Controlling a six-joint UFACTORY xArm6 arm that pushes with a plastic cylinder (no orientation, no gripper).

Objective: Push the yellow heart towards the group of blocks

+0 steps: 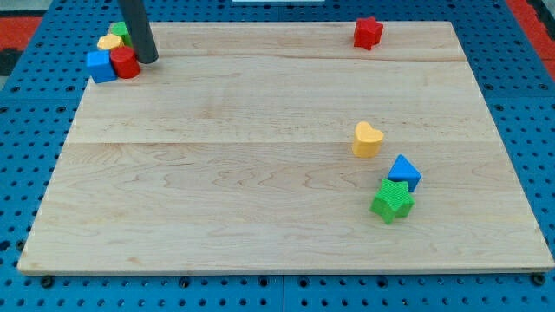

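The yellow heart (367,139) lies on the wooden board (217,173), right of centre. Just below and to its right sit a blue triangular block (404,172) and a green star (392,200), touching each other. My tip (146,59) is at the view's top left, far from the heart, right beside a red cylinder (126,62). That red block belongs to a cluster with a blue cube (101,66), a yellow block (109,42) and a green block (120,30), whose shapes are hard to make out.
A red star (368,32) stands alone near the board's top edge at the right. The board lies on a blue perforated surface (35,130).
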